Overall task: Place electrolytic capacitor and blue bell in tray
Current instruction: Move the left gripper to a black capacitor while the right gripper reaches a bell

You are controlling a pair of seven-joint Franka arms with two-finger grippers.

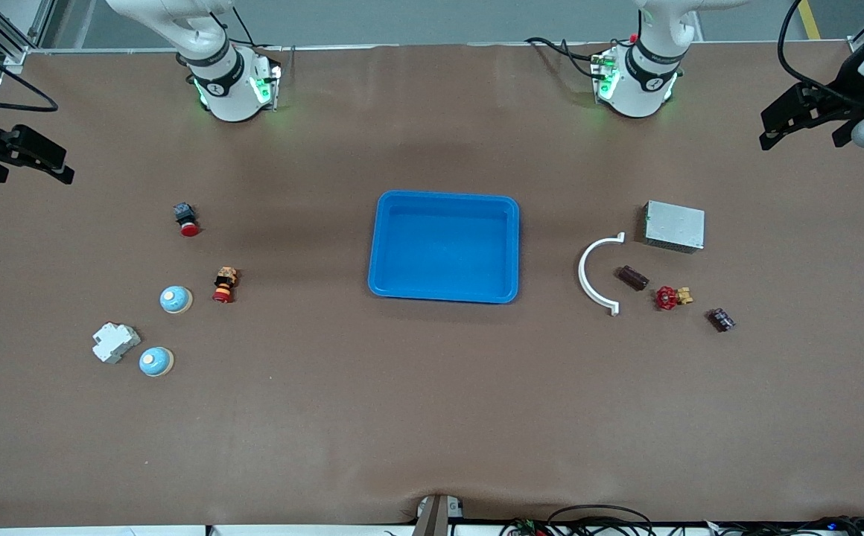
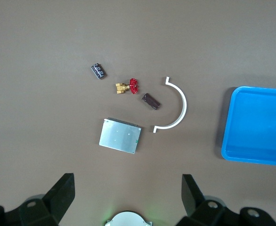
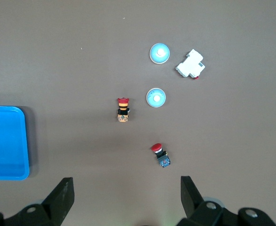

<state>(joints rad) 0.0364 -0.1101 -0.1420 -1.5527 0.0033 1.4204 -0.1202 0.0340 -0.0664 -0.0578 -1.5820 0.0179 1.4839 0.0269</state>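
Observation:
The blue tray [image 1: 443,246] lies empty at the table's middle; it also shows in the left wrist view [image 2: 258,127] and the right wrist view [image 3: 4,141]. A dark brown cylindrical capacitor [image 1: 634,278] [image 2: 150,101] lies toward the left arm's end. Two blue bells [image 1: 176,299] [image 1: 156,362] sit toward the right arm's end, and both show in the right wrist view [image 3: 156,98] [image 3: 159,52]. My left gripper [image 1: 804,134] [image 2: 127,188] is open and empty, high over its end of the table. My right gripper [image 1: 30,175] [image 3: 127,188] is open and empty, high over its end.
Beside the capacitor are a white curved clip [image 1: 582,274], a grey metal box [image 1: 674,225], a red-handled brass valve [image 1: 672,297] and a small dark block [image 1: 721,319]. Near the bells are two red push buttons [image 1: 187,219] [image 1: 224,285] and a white breaker [image 1: 115,342].

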